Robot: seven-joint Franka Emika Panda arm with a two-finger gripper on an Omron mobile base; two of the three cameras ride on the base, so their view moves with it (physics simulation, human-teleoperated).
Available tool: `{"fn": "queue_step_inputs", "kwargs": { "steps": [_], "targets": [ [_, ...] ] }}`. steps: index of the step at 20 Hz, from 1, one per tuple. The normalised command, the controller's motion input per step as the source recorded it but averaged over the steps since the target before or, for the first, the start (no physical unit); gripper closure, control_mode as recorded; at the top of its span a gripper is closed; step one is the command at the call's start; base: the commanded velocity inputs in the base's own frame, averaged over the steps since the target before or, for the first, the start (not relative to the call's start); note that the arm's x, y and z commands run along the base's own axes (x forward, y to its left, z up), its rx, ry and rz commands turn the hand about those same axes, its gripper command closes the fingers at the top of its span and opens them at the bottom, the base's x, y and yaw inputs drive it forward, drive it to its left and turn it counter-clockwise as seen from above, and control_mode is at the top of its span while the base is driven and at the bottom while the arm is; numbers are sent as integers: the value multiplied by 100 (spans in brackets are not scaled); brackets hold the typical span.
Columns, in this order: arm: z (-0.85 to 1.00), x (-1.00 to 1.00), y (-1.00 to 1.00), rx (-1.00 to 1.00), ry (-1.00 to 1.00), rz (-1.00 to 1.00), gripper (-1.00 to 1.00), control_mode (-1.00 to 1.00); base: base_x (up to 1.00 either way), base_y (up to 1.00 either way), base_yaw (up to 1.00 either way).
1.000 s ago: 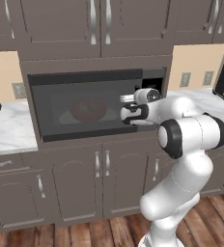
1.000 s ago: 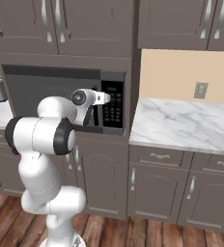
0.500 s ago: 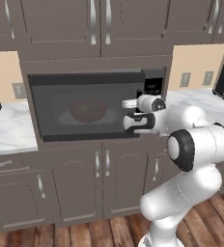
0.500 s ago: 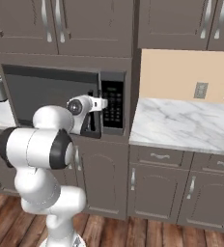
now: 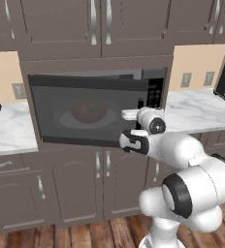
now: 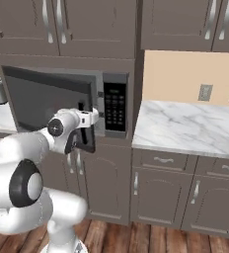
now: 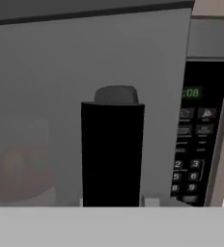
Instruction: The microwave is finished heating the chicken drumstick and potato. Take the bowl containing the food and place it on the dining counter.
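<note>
Left base view has the red bowl [image 5: 89,112] dim behind the microwave [image 5: 92,110] door glass at 10 o'clock from the end effector [image 5: 129,141], which is at the door's right edge, the door pulled a bit open.

The end effector [image 5: 128,141] sits at the microwave [image 5: 92,109] door's right edge, red bowl [image 5: 88,112] visible behind glass.

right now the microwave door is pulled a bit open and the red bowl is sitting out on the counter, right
Not quite. The door is pulled a bit open, but the red bowl sits inside the microwave, behind the glass, not on the counter. The left base view shows it.
</note>
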Motion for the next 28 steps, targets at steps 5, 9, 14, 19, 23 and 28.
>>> {"fn": "queue_step_inputs", "kwargs": {
  "steps": [5,9,14,19,23,28],
  "targets": [
    [65,-100,58,-11,0,-18,100,-100,0,0,0],
    [72,-100,67,-11,0,-14,100,-100,0,0,0],
    [78,-100,68,-12,0,-9,100,-100,0,0,0],
    [60,-98,63,-12,-4,-4,-100,-100,0,0,0],
    [0,-9,1,0,-2,3,-100,-100,0,0,0],
    [-8,-78,0,0,0,0,-100,-100,0,0,0]
  ]
}}
